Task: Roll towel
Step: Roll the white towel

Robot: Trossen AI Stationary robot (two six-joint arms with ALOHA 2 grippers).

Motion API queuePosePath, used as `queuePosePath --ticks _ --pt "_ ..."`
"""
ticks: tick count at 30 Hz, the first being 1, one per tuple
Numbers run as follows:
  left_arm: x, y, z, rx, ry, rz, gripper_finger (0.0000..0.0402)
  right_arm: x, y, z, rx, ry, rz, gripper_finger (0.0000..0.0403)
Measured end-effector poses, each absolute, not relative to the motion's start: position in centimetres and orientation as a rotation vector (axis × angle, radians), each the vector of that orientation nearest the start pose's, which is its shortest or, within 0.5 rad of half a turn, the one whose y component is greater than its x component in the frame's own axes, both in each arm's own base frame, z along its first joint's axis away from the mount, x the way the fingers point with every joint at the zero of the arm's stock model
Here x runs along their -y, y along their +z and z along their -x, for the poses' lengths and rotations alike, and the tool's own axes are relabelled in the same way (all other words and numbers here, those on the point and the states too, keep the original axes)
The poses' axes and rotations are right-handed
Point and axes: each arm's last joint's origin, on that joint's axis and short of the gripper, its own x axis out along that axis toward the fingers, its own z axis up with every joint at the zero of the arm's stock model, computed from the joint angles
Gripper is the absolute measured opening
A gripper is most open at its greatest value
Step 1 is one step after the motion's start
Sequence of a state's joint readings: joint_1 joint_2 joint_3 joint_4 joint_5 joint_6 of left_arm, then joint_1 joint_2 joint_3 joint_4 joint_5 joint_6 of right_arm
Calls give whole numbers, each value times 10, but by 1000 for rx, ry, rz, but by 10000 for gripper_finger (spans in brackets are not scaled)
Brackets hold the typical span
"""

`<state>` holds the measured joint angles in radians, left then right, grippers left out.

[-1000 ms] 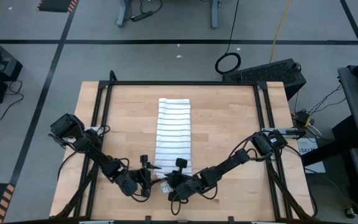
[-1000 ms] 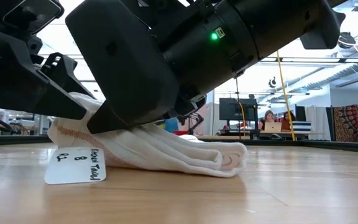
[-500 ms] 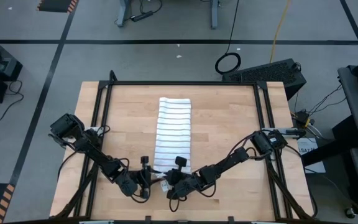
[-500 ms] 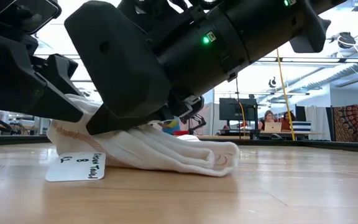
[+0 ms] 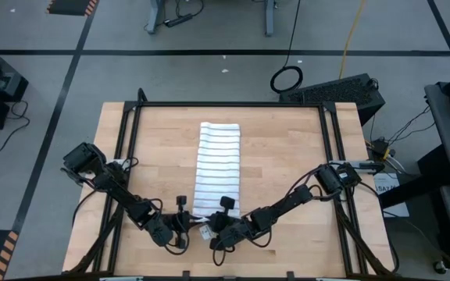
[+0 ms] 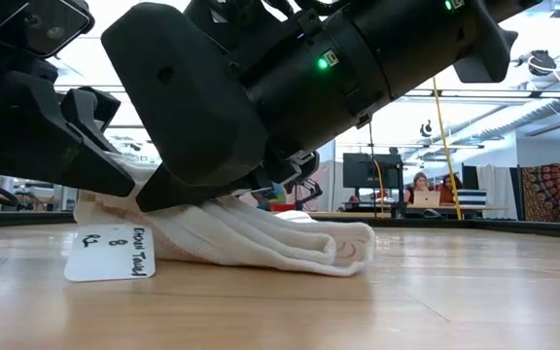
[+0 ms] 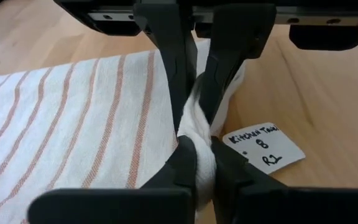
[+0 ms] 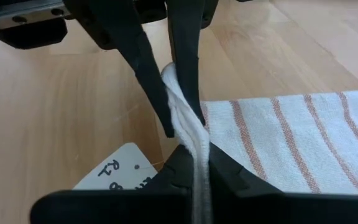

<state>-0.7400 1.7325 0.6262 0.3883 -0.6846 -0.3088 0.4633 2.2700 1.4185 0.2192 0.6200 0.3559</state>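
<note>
Both grippers, left (image 5: 184, 231) and right (image 5: 216, 232), fingers pinched on near end of thin white striped cloth towel (image 5: 217, 168) on wooden surface (image 5: 287, 156).

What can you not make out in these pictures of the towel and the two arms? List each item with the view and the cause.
- Towel near end, high view: covered by the left end effector and right end effector.
- Towel's far end, low view: hidden behind both arms.
- Tag writing, low view: partly legible only; right wrist view shows it cut off by the fingers.
- Towel's full length, wrist views: cut by the frame edge.
</note>
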Motion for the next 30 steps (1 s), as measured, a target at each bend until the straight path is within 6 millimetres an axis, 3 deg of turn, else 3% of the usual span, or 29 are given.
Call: queuePosePath --ticks 6,14,18,22,27,30 --pt "186 114 -231 -526 14 -116 19 -196 108 -428 -526 -199 -17 54" --pt "188 120 -232 -488 4 -80 19 -193 126 -418 -649 -112 33 120" --pt "188 128 -234 -445 0 -41 23 -194 128 -417 -664 -79 34 131" --pt "188 130 -238 -432 -36 -2 26 -193 129 -418 -651 -88 30 112" --pt "186 131 -240 -436 -42 29 28 -192 129 -418 -653 -89 43 25" --pt "186 130 -240 -439 -41 27 30 -191 128 -418 -659 -93 42 11"
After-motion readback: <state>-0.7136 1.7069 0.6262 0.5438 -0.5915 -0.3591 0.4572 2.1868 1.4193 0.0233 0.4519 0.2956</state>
